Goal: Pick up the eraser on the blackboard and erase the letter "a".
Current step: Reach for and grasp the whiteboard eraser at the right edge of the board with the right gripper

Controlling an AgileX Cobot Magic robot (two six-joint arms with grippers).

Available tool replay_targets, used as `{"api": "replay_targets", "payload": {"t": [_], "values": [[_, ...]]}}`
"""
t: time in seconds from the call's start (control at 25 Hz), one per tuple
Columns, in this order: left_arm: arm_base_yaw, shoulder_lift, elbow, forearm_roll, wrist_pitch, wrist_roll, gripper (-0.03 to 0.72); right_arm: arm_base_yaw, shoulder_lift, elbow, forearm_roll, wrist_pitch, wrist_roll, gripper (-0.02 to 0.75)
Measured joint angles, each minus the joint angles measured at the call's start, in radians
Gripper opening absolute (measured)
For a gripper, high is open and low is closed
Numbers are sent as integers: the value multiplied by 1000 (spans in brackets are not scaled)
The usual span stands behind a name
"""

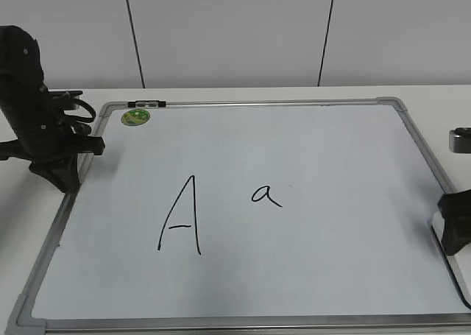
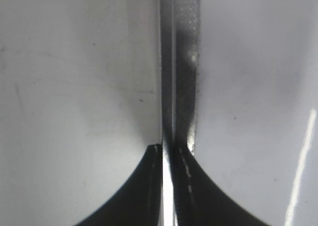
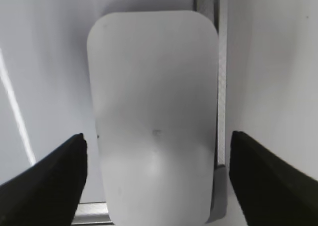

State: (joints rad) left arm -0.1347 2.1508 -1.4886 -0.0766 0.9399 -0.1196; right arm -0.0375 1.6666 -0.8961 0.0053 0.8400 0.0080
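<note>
The blackboard [image 1: 331,151] is a white board with a grey frame lying flat on the table. The small letter "a" [image 1: 266,195] is written near its middle, to the right of a tall capital "A" [image 1: 180,217]. The white eraser [image 3: 154,87] lies by the board's right frame [image 3: 218,87], near a grey corner cap. My right gripper [image 3: 158,136] is open, with one jaw on each side of the eraser and not touching it. In the exterior view my right gripper [image 1: 456,232] and the picture's edge hide most of the eraser. My left gripper [image 2: 166,147] is shut and empty over the board's left frame [image 2: 186,62].
A round green sticker [image 1: 135,117] sits in the board's far left corner. The left arm [image 1: 44,129] stands over the board's left edge. A white wall rises behind the table.
</note>
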Motion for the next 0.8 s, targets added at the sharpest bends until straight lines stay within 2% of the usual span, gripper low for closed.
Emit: {"api": "replay_targets", "payload": {"t": [0.52, 0.8], "values": [[0, 0, 0, 0, 0, 0, 36, 0, 82, -2, 37, -47, 6, 659], [0, 0, 0, 0, 0, 0, 38, 0, 82, -2, 18, -47, 6, 573]]}}
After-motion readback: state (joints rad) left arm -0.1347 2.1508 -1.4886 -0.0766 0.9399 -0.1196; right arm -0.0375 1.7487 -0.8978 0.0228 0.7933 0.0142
